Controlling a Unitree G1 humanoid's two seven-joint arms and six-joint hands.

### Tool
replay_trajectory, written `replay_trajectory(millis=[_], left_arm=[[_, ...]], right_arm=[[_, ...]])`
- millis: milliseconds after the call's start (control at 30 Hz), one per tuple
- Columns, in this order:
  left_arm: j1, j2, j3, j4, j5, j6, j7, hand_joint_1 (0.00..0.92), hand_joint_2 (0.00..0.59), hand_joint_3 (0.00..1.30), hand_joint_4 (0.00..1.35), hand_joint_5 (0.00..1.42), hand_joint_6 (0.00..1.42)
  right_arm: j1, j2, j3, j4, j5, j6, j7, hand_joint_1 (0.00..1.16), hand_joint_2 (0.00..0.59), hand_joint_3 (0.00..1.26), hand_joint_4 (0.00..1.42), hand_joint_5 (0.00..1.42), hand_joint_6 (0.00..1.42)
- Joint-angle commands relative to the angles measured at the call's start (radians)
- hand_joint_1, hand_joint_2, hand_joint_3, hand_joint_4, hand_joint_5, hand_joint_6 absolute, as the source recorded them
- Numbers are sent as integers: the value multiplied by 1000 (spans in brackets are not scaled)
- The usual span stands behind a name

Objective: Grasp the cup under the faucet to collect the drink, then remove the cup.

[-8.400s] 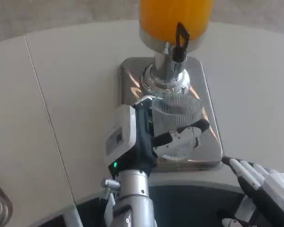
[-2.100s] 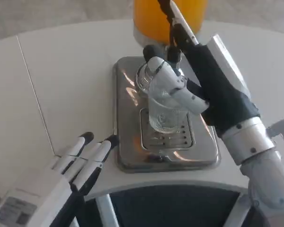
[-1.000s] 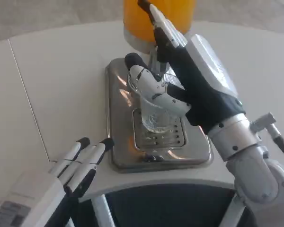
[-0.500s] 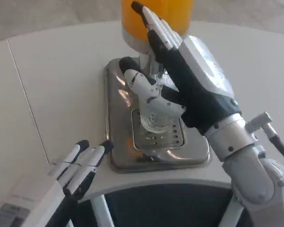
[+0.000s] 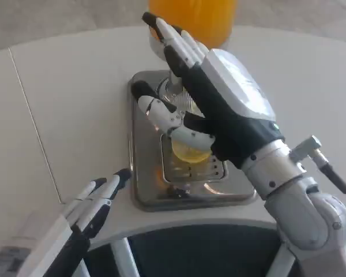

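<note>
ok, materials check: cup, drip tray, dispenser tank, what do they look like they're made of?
Cup: clear, likely glass or hard plastic; orange liquid shows through its base. Mostly hidden by the right hand, so any surface texture is hard to tell.
Drip tray: polished metal, probably stainless; mirror-like reflections, slotted grate.
Dispenser tank: transparent wall, glass or plastic, can't tell which; orange drink visible inside.
</note>
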Motion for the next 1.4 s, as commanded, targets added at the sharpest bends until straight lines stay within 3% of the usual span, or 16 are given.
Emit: replay_trajectory(millis=[33,233,500,933,1400], left_arm=[[-7,-14,-18,-12,-70,38,-55,0,72,1,0,69,181],[-26,-80,-46,-55,-119,143,-85,0,67,0,0,87,204],[-60,-173,-84,-81,-72,248,-59,0,65,0,0,103,234],[-154,-282,-193,-79,13,381,-35,0,56,0,0,124,256],[-249,-351,-294,-44,96,472,3,0,55,0,0,129,260]], right_arm=[[40,-6,27,29,7,28,62,145,468,0,0,0,0],[37,-4,24,24,10,35,65,144,468,0,0,0,0],[39,-5,20,23,14,36,66,143,468,0,0,0,0],[36,-6,10,23,18,36,71,144,471,0,0,0,0],[48,-7,-3,-3,19,36,79,146,477,0,0,0,0]])
